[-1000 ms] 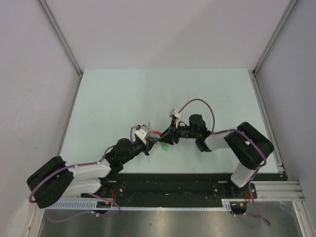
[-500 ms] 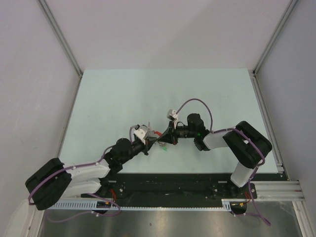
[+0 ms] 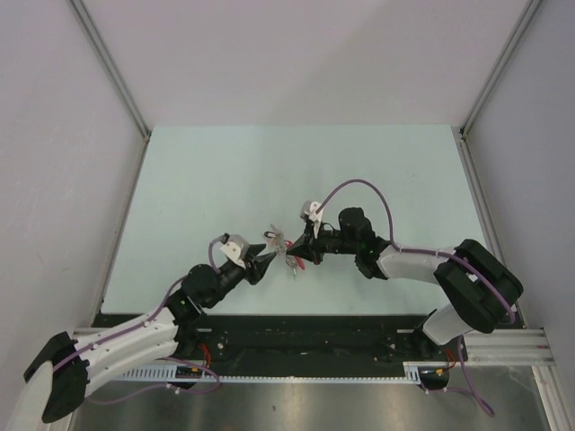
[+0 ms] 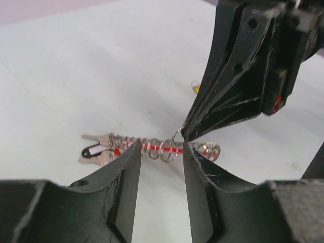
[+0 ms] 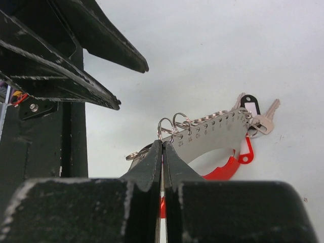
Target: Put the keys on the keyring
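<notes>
Keyring held by the right gripper, midway along the table's near edge and a little in from it.
Its long axis runs crosswise to the left gripper, whose jaws stand partly open with the wire coils just ahead of and between the fingertips. The right jaws are pinched tight on a loop partway along. The left arm is the free one. A yellow-headed key lies loose beyond.

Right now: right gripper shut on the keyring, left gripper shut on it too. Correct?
Not quite. The right gripper is shut on the keyring, but the left gripper is open. The left wrist view shows its fingers standing apart, with the keyring's coils between them and not clamped.
</notes>
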Motion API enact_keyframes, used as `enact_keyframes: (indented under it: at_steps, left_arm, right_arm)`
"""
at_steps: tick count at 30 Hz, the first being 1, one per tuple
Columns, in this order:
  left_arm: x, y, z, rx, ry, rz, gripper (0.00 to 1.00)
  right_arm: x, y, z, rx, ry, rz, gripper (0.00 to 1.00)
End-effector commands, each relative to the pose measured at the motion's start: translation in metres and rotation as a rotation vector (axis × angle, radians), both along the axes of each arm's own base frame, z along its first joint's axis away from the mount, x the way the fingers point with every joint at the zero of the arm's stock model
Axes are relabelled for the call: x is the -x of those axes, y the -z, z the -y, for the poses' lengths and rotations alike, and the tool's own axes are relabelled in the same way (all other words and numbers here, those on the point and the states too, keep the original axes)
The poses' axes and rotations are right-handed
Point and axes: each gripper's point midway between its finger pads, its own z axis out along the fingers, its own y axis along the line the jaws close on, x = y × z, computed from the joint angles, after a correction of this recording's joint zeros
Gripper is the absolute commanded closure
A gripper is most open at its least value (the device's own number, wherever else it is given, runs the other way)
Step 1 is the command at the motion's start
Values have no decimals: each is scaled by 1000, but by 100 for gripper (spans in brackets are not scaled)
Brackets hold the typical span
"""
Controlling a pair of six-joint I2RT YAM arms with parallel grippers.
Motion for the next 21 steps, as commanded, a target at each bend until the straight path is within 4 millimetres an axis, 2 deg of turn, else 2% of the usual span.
enact_keyframes:
  at_steps: [1, 5, 6, 8, 9, 10, 11, 12, 13, 14, 15, 17, 18, 19, 21]
  left_arm:
    - [2, 12, 0, -26, 10, -19, 57]
    - [2, 10, 7, -35, 37, -21, 57]
    - [2, 12, 6, -36, 34, -26, 57]
    - [1, 11, 5, -29, 24, -29, 57]
    - [-2, 12, 1, -24, -5, -39, 55]
    - [-4, 13, -1, -22, -27, -45, 54]
    - [-6, 12, -3, -20, -42, -47, 53]
    - [-9, 14, -8, -19, -76, -54, 50]
    - [-10, 14, -10, -16, -90, -55, 48]
    - [-11, 15, -12, -17, -103, -60, 47]
    - [-13, 14, -17, -6, -132, -62, 45]
    - [-14, 15, -20, 3, -150, -77, 42]
    - [-14, 13, -22, 15, -156, -77, 40]
    - [-13, 12, -23, 23, -164, -81, 38]
    - [-12, 16, -25, 24, -173, -100, 34]
  right_arm:
    - [-8, -16, -1, -6, 30, 76, 100]
    - [-10, -20, 1, 24, 77, 123, 100]
    - [-19, -24, 4, 50, 121, 177, 100]
    - [-20, -26, 9, 93, 149, 198, 100]
    - [-31, -34, 8, 108, 204, 226, 100]
    - [-33, -21, 13, 195, 228, 201, 100]
    - [-36, -16, 12, 243, 228, 194, 100]
    - [-23, -17, 3, 233, 149, 172, 100]
    - [-21, -20, -3, 210, 134, 170, 100]
    - [-25, -8, -5, 241, 155, 164, 100]
    - [-34, 5, -1, 303, 208, 164, 100]
    - [-32, 22, 4, 372, 196, 76, 100]
    - [-40, 27, 12, 398, 271, 70, 100]
    - [-40, 29, 16, 398, 267, 63, 100]
    - [-26, 33, 19, 373, 207, 10, 100]
